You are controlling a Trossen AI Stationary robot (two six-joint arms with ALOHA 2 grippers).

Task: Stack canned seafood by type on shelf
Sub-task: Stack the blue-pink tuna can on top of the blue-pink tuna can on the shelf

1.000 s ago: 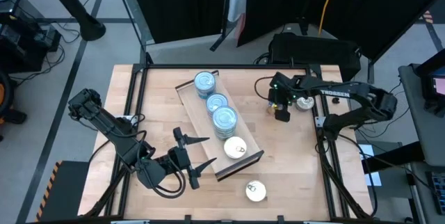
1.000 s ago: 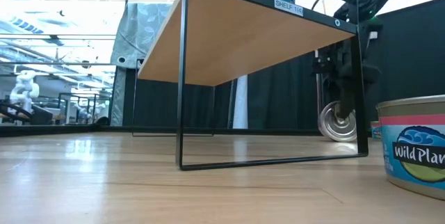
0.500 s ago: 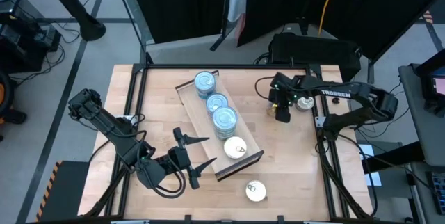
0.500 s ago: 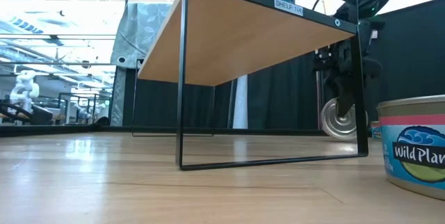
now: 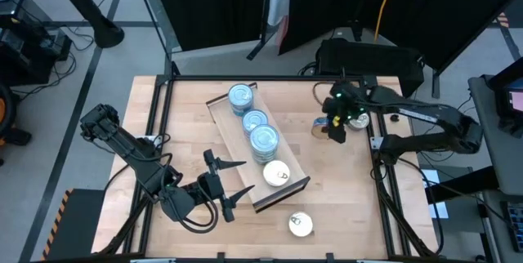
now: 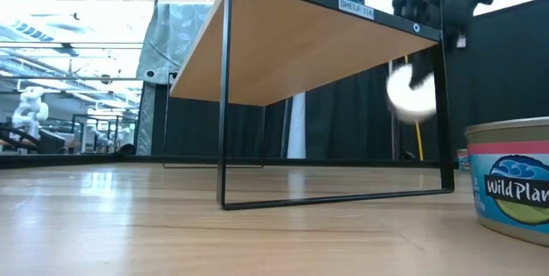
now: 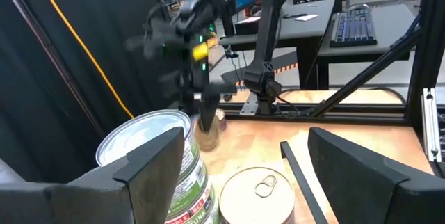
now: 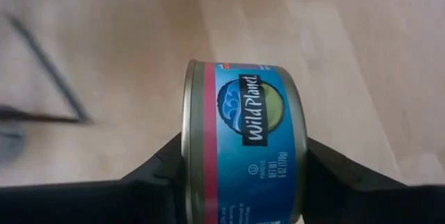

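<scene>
Wooden tabletop (image 5: pixel 196 116) framed by black curtains (image 5: pixel 343 2); the shelf (image 5: pixel 257 144) carries stacked tins (image 5: pixel 255 122), while my right gripper (image 5: pixel 336 126) clasps one tin (image 8: pixel 243 137) above the table, my left gripper (image 5: pixel 226 185) spread wide.

Shelf (image 5: pixel 296 183) on table (image 5: pixel 343 198) (tins (image 5: pixel 255 123) atop); one tin (image 5: pixel 301 225) beside.

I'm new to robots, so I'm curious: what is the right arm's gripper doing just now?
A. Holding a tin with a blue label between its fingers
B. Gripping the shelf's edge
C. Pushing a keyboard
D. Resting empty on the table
A: in the right wrist view, the right gripper has its fingers clamped on either side of the blue-labelled tin, lifted off the table.
</scene>
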